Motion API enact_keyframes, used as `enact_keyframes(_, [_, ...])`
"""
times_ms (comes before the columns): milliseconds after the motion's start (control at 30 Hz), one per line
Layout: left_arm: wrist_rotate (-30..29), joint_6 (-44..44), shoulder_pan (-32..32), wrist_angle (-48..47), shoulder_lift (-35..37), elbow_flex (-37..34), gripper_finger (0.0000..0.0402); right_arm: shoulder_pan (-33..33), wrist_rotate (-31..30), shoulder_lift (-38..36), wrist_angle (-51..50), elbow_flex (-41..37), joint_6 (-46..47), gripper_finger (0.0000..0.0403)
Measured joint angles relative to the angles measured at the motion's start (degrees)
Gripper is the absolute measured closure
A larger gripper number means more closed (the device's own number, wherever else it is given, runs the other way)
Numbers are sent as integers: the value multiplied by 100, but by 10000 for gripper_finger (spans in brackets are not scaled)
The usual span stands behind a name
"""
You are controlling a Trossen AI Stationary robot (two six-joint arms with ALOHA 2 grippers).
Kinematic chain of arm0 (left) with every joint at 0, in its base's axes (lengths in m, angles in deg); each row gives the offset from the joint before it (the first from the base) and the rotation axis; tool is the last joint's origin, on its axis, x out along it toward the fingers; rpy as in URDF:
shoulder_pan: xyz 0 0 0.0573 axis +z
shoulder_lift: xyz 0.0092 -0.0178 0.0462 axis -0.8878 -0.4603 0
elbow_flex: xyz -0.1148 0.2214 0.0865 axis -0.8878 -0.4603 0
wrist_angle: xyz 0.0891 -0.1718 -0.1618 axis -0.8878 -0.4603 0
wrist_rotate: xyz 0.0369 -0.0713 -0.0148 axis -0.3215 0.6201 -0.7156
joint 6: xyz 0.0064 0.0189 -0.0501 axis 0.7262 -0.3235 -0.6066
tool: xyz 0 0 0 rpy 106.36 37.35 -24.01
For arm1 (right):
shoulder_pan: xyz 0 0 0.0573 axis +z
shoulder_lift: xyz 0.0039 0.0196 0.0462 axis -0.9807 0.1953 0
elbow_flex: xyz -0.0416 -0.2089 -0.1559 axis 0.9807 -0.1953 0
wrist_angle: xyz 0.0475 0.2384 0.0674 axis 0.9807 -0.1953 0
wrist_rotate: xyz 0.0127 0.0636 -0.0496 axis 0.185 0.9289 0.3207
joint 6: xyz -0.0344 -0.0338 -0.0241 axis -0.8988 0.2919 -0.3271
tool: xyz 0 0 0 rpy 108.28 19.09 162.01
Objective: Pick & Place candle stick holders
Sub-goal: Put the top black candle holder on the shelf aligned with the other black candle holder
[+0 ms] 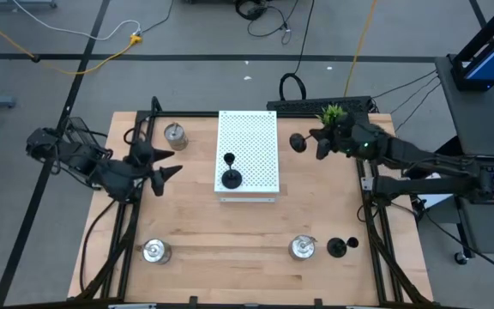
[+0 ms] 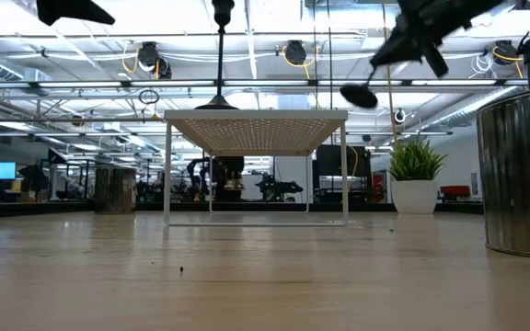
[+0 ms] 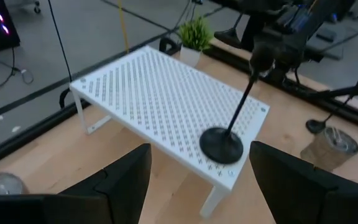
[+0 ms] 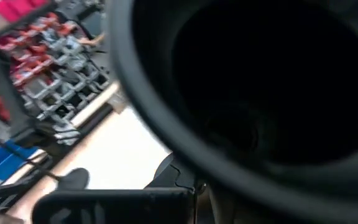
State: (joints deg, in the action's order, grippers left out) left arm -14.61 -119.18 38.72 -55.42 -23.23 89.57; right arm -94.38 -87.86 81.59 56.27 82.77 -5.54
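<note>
One black candle stick holder (image 1: 230, 177) stands by its round base (image 3: 221, 147) on the white perforated board (image 1: 249, 129). My right gripper (image 1: 319, 142) is shut on a second black holder (image 2: 359, 95), high above the table just right of the board. A third black holder (image 1: 341, 247) and a silver one (image 1: 302, 248) stand near the front right. Two more silver holders (image 1: 175, 135) (image 1: 154, 251) stand on the left. My left gripper (image 1: 168, 168) hovers open left of the board, its fingers (image 3: 123, 180) apart and touching nothing. My right gripper holds the black holder by the stem end; the arm hides the exact place. The fingers come nearly level from the table's right. The holder is lifted clear and tilted, its round base (image 1: 298, 142) toward the board and lower than the fingers. Its hollow cup fills the right wrist view.
A small green potted plant (image 1: 333, 113) stands at the far right, just behind my right gripper. The board stands on thin legs (image 2: 167, 175) with open space under it. Bare wood lies in the middle front (image 1: 230, 249). A black frame rail (image 1: 127, 249) runs along each side.
</note>
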Motion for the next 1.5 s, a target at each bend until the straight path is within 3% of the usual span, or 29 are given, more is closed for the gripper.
enact_keyframes(433, [418,1516,662,1685,-1,4,128,1,914,1363,-803,2373,-1205,395])
enact_keyframes(700, [652,2031,1045,1735,-70,503,128,0,1534,2580,-799,3508,-1862,395])
enact_keyframes(1200, [1367,3478,1857,1385,-1473,2467,128,-2,1907,3475,-784,4986,-2626,395])
enact_keyframes(1500, [2514,4247,2687,1082,-2551,3654,128,0,2541,3827,-415,5086,-2773,395])
